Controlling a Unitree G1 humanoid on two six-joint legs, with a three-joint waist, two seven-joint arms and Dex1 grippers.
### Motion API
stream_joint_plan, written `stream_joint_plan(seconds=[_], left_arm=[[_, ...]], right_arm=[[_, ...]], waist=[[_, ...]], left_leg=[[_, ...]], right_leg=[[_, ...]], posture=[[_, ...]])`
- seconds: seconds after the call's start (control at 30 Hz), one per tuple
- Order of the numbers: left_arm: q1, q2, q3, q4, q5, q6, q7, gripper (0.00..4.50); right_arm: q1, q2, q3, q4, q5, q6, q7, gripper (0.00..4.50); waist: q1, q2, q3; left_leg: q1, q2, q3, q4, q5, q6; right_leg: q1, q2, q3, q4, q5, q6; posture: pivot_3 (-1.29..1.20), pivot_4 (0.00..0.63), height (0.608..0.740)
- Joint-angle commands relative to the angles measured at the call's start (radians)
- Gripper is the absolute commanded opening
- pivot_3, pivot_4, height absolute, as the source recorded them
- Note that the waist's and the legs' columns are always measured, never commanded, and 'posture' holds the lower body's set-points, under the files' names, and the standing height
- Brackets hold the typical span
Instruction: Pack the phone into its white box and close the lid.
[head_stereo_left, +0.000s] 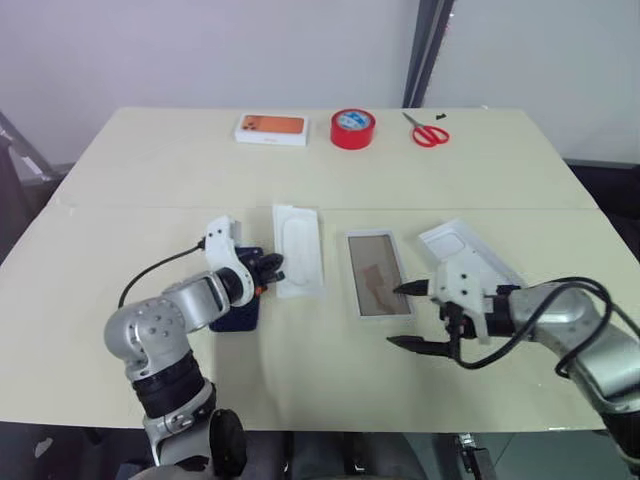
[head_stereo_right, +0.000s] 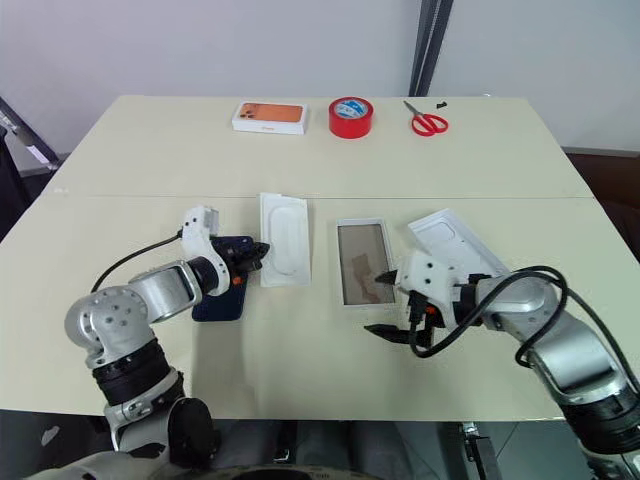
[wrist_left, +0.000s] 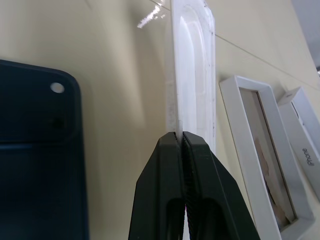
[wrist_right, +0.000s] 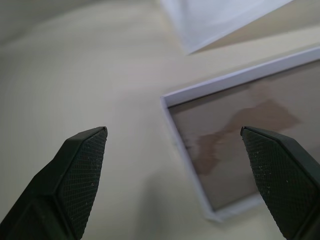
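Observation:
The dark navy phone (head_stereo_left: 236, 312) lies flat on the table, partly under my left wrist. My left gripper (head_stereo_left: 274, 268) is shut, its tips pinching the near left edge of the white insert with an oval recess (head_stereo_left: 299, 248). To the right of the insert lies the open white box (head_stereo_left: 377, 274), its brownish floor bare. My right gripper (head_stereo_left: 398, 316) hangs open over the table at the box's near right corner, with nothing between its fingers. The lid (head_stereo_left: 468, 247) lies inner face up just right of the box, its near end hidden behind my right hand.
At the table's far side stand a white box with an orange picture (head_stereo_left: 271, 128), a red tape roll (head_stereo_left: 353, 128) and red scissors (head_stereo_left: 430, 131). A seam crosses the table (head_stereo_left: 120, 206) behind the work area.

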Motion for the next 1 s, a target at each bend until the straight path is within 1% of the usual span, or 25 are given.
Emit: stream_joint_plan(seconds=[0.03,0.1,0.2,0.23,0.27,0.3,0.43,0.57,0.8,1.0], left_arm=[[-0.017,0.015,0.02,-0.009,-0.027,0.001,-0.031,0.0],[-0.019,0.016,0.028,-0.009,-0.025,0.003,-0.036,0.0],[-0.023,0.01,0.049,-0.016,-0.028,0.007,-0.04,0.0],[-0.026,0.005,0.06,-0.02,-0.031,0.01,-0.041,0.0],[-0.029,0.002,0.072,-0.023,-0.034,0.012,-0.041,0.0],[-0.033,-0.002,0.084,-0.026,-0.037,0.014,-0.04,0.0],[-0.048,-0.004,0.131,-0.029,-0.046,0.02,-0.037,0.0],[-0.075,0.001,0.182,-0.03,-0.053,0.038,-0.039,0.0],[-0.068,0.018,0.19,-0.041,-0.051,0.066,-0.049,0.0],[-0.079,-0.012,0.219,-0.054,-0.064,0.066,-0.04,0.0]], right_arm=[[-0.048,0.018,0.076,0.048,-0.088,-0.064,0.003,3.96],[-0.061,0.022,0.106,0.072,-0.119,-0.09,0.012,3.15],[-0.088,0.037,0.139,0.091,-0.146,-0.112,0.022,1.58],[-0.096,0.04,0.152,0.095,-0.159,-0.124,0.028,1.13],[-0.102,0.044,0.162,0.096,-0.169,-0.134,0.032,0.53],[-0.109,0.051,0.169,0.094,-0.172,-0.137,0.036,0.05],[-0.143,0.089,0.202,0.077,-0.197,-0.151,0.038,0.05],[-0.195,0.154,0.249,0.051,-0.211,-0.126,0.035,0.05],[-0.274,0.253,0.329,0.094,-0.274,-0.148,0.019,0.05],[-0.319,0.296,0.37,0.146,-0.34,-0.155,0.012,0.05]], waist=[[0.001,0.0,0.0],[0.002,0.0,0.0],[0.003,-0.001,0.0],[0.003,-0.001,0.0],[0.003,-0.001,0.0],[0.002,-0.001,0.0],[0.0,-0.001,0.0],[0.0,-0.001,0.0],[0.001,-0.001,0.001],[0.001,-0.001,0.001]], left_leg=[[0.0,0.0,0.0,0.0,0.0,0.0],[0.0,0.0,0.0,0.0,0.001,-0.001],[0.0,0.0,0.0,0.0,0.001,-0.001],[0.0,0.0,0.0,0.0,0.001,-0.001],[0.0,0.0,0.0,0.0,0.001,-0.002],[0.0,0.0,0.0,0.0,0.001,-0.002],[0.0,0.0,-0.001,0.0,0.001,-0.002],[0.0,0.0,-0.001,-0.001,0.001,-0.003],[0.0,0.0,-0.001,-0.001,0.001,-0.003],[0.0,0.0,-0.001,-0.001,0.002,-0.004]], right_leg=[[0.0,0.0,0.0,0.0,0.0,0.0],[0.0,0.0,0.0,0.0,0.0,0.0],[0.0,-0.001,0.0,0.0,0.0,0.0],[0.0,-0.001,0.0,0.0,0.0,0.0],[0.0,-0.001,0.0,0.0,0.0,0.0],[0.0,-0.001,0.0,0.0,0.0,0.0],[0.0,0.0,0.0,0.0,0.0,0.0],[0.0,0.0,0.0,0.0,0.0,0.0],[-0.001,-0.001,-0.001,0.0,0.0,0.0],[-0.001,-0.001,-0.001,0.0,0.0,0.0]], posture=[[0.0,0.15,0.733],[0.0,0.15,0.733],[0.0,0.15,0.733],[0.0,0.15,0.733],[0.0,0.15,0.733],[0.0,0.15,0.733],[0.0,0.15,0.733],[0.0,0.15,0.733],[0.0,0.15,0.733],[0.0,0.15,0.733]])
